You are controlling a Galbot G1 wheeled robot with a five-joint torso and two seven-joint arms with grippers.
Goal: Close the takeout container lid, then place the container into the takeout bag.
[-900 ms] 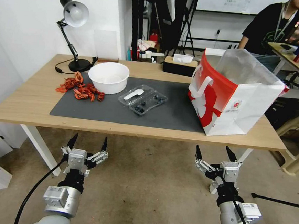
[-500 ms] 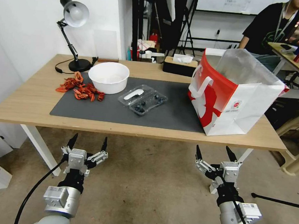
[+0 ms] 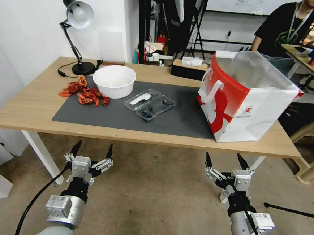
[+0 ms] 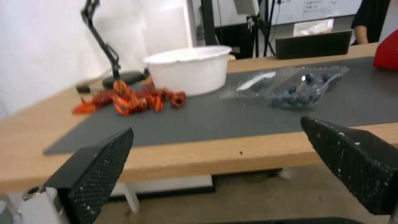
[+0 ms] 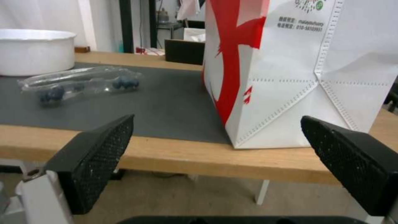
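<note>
Head view: two tools, left tool (image 3: 92, 149) and right tool (image 3: 225, 159), hang wide apart below the surface (image 3: 27, 111). Beyond, one takeout container (image 3: 150, 104) lies open on the mat, perhaps ten blueberries inside; one takeout bag (image 3: 243, 99) stands right.

A wooden table (image 3: 27, 111) stands against a white wall (image 3: 23, 23), a dark mat (image 3: 185, 119) on its top. A black desk lamp (image 3: 78, 15) sits at the table's far left corner. The floor (image 3: 150, 196) below is brownish. Behind the table stand dark stands (image 3: 193, 22).
</note>
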